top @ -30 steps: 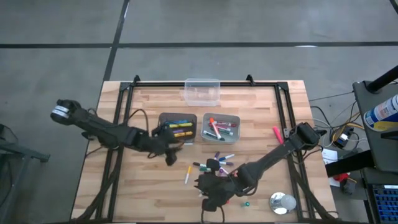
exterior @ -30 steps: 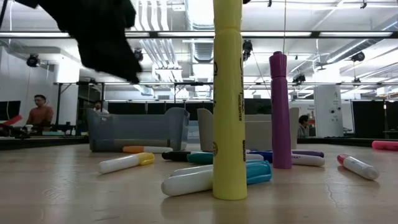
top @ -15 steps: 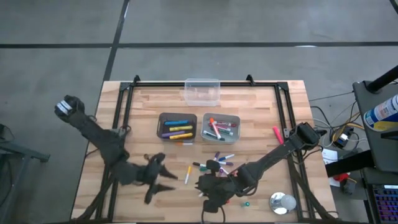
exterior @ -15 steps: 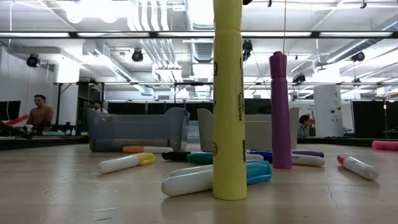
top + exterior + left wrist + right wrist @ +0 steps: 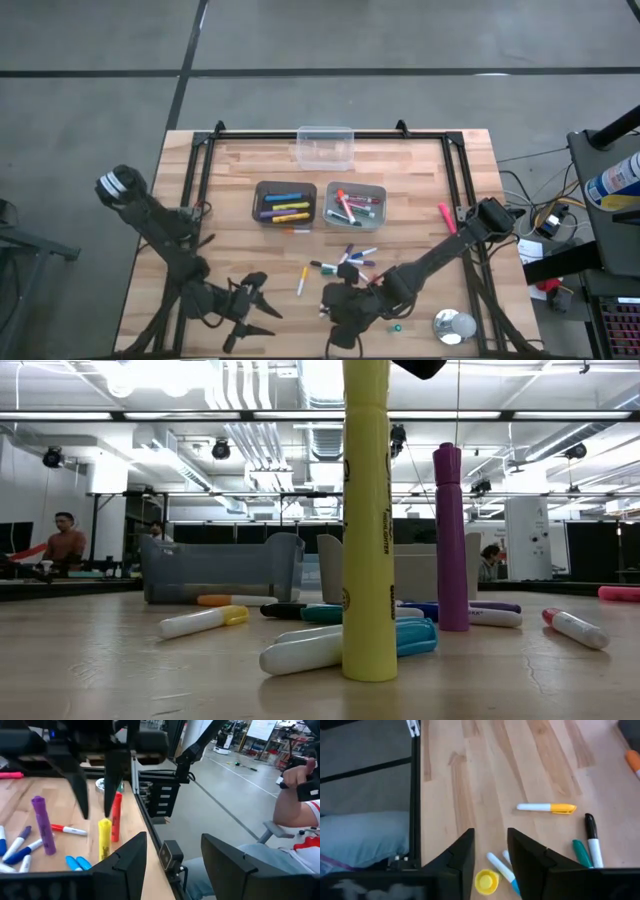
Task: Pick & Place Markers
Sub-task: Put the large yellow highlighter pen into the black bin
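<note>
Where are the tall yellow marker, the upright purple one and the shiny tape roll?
yellow marker (image 5: 368, 560), low view, middle of its barrel.
purple marker (image 5: 451, 540), low view, middle of its barrel.
tape roll (image 5: 452, 326), high view, its silver rim.

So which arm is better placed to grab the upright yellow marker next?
The right. Its hand hangs open right above the yellow marker. The left hand is open too, but sits off beside the pile near the table's front edge.

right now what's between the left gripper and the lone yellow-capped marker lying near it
Nothing: the high view shows only bare table between the open left gripper and the yellow-capped marker. The right gripper hovers beyond it, by the marker cluster.
</note>
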Motion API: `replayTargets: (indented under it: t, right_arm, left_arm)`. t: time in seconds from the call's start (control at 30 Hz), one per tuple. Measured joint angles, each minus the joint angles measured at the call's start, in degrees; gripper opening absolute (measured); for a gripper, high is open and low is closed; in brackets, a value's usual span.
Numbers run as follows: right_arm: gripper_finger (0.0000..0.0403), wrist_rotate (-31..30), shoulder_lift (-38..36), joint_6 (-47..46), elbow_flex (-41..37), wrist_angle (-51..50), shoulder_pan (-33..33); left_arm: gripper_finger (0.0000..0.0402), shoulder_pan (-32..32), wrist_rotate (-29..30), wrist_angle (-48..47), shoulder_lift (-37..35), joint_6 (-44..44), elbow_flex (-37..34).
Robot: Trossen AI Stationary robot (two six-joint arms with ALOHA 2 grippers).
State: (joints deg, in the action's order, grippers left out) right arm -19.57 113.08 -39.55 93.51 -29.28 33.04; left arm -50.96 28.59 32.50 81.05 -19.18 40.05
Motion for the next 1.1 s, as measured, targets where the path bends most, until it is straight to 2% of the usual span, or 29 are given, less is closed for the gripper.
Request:
replayTargets:
  t: [0.17, 0.33, 1.1]
  right_arm:
    - [0.0149, 0.4, 0.0, -0.1, 0.0, -1.2, 0.0]
    - [0.0169, 0.6, 0.0, -3.1, -0.1, -3.6, 1.4]
    - [0.017, 0.1, 3.5, -6.9, -1.2, -3.1, 2.1]
  left_arm:
    - [0.0181, 0.0, 0.0, 2.7, 1.3, 0.0, 0.0]
    - [0.0181, 0.1, 0.0, 3.1, 1.7, 0.0, 0.0]
    - [0.0181, 0.1, 0.0, 3.0, 1.6, -0.5, 0.0]
